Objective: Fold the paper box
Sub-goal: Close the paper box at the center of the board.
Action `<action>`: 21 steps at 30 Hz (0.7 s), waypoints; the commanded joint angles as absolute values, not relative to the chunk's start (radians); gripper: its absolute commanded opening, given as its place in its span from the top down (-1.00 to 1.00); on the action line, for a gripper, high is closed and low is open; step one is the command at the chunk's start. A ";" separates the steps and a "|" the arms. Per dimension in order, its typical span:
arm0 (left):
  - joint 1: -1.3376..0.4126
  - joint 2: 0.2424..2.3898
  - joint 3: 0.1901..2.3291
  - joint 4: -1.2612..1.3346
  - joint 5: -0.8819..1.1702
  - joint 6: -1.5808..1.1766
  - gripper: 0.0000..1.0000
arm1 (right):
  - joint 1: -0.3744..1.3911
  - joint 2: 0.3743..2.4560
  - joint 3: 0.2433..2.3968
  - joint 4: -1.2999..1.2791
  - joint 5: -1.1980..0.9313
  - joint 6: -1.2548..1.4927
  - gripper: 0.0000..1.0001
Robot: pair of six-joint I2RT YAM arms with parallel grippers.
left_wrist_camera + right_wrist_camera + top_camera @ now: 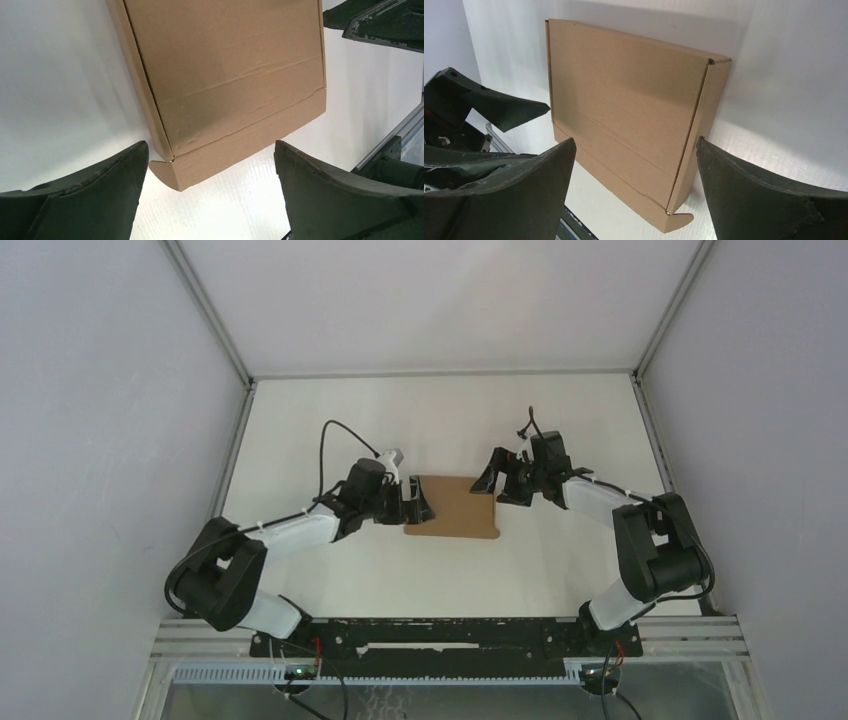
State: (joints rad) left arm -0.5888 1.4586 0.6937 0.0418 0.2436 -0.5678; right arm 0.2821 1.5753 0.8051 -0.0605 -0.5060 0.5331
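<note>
The paper box [455, 507] lies flat near the middle of the white bench [330, 420], a plain brown cardboard slab with its lid face up. From above, its long axis runs left to right across the bench, one short end towards each arm. That view gives only a flat brown patch. The left wrist view adds shallow creases running across the lid, a low side wall and a small rounded tab jutting from the nearest corner. The right wrist view shows the opposite end wall, a little gap at its far top corner and another rounded tab at the near corner.

The left tool [418, 504] sits at the box's left end, its jaws spread wide with nothing between them but the box corner below. The right tool [497, 485] hangs at the right end near the far corner, also spread wide and gripping nothing. Each wrist view catches the other tool's dark fingers beyond the box.
</note>
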 commanded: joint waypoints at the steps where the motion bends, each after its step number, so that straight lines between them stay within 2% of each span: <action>1: -0.590 1.402 0.667 0.070 0.216 -0.571 -1.00 | 0.290 1.534 0.785 -0.088 -0.492 0.533 -0.99; 21: -0.590 1.467 0.599 0.222 0.277 -0.617 -0.99 | 0.366 1.433 0.714 -0.129 -0.513 0.557 -0.99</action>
